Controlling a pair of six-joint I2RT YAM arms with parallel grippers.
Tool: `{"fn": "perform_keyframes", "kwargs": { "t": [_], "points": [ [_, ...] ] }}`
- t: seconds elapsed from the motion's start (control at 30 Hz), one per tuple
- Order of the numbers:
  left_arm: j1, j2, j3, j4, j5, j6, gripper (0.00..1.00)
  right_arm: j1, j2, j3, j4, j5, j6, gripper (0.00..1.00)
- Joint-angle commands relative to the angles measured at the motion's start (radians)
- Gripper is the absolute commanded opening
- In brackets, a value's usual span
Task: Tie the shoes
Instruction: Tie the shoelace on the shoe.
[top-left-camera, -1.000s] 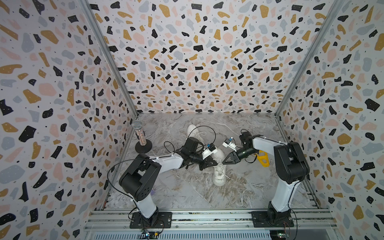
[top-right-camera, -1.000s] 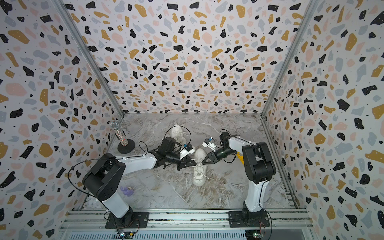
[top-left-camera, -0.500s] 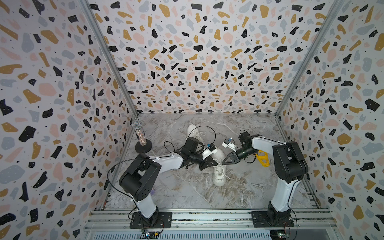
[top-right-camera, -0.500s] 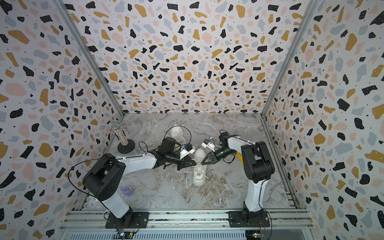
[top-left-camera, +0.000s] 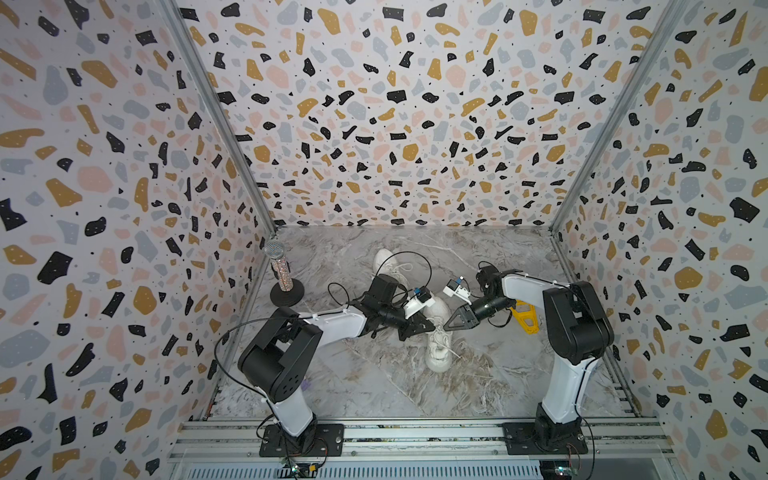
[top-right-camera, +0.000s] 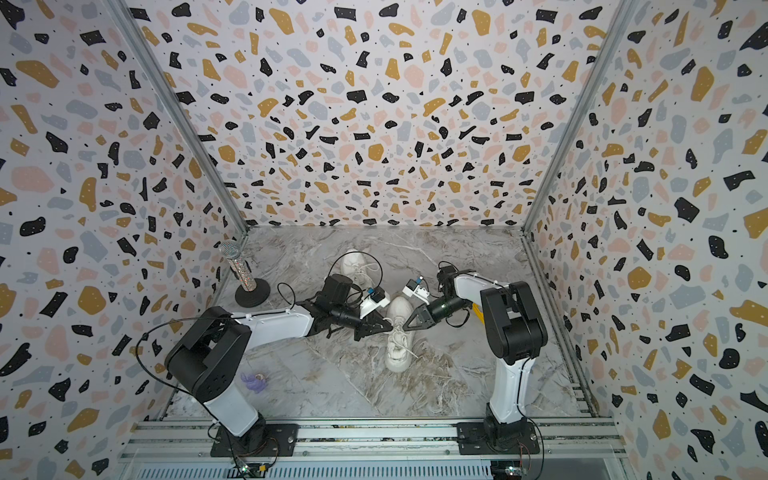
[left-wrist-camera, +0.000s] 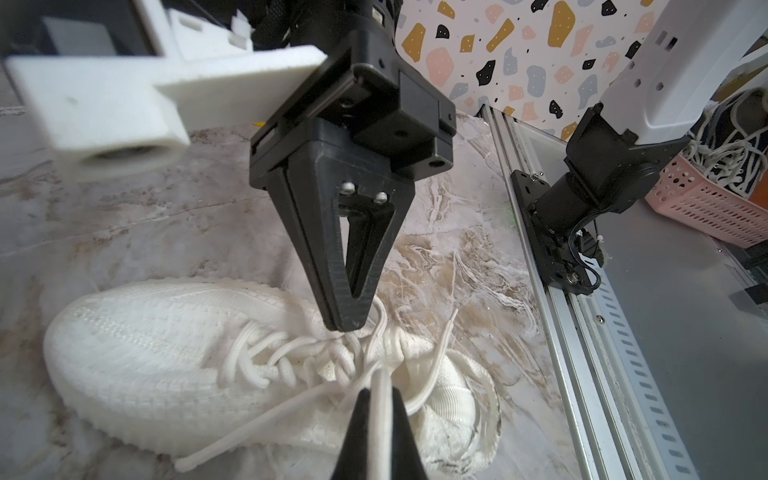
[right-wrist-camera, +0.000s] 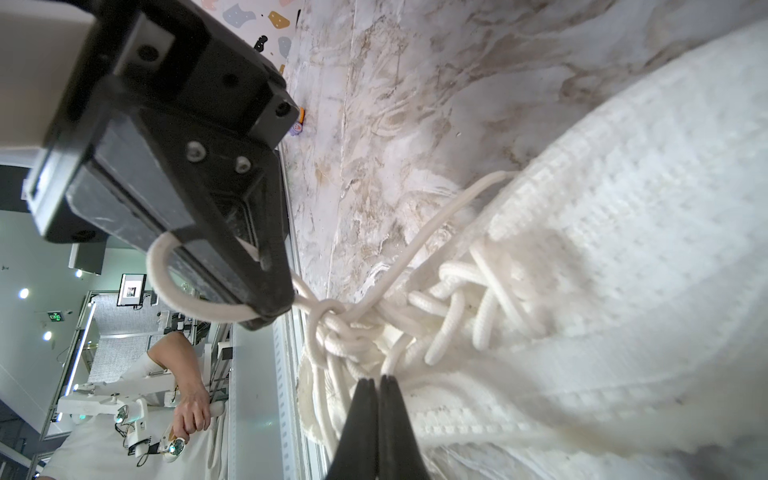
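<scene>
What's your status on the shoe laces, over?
Left gripper shut on a lace loop. Right gripper shut at the knot on the near shoe, hold on a strand unclear. Bow unfinished. Nothing blocking.

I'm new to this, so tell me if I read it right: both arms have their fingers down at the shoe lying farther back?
Not quite. Both top views show the left fingers and right fingers meeting at the nearer shoe, over its lacing. The left wrist view shows the left ones pinching a lace. The shoe farther back lies behind the left arm, with no fingers at it.
</scene>
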Motion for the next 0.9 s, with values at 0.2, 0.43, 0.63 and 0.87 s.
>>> {"fn": "perform_keyframes", "kwargs": {
  "t": [0.2, 0.43, 0.63, 0.87],
  "points": [
    [0.017, -0.032, -0.006, -0.072, 0.013, 0.03, 0.0, 0.004, -0.096, 0.037, -0.071, 0.178, 0.024, 0.0],
    [0.022, -0.028, 0.018, -0.155, -0.009, 0.041, 0.0, 0.006, -0.131, 0.02, -0.033, 0.301, 0.066, 0.0],
    [0.028, -0.029, 0.023, -0.18, -0.051, 0.022, 0.0, 0.009, -0.148, 0.009, -0.012, 0.388, 0.091, 0.0],
    [0.036, -0.027, 0.039, -0.203, -0.084, -0.003, 0.0, 0.014, -0.162, -0.008, 0.012, 0.474, 0.106, 0.0]
  ]
}}
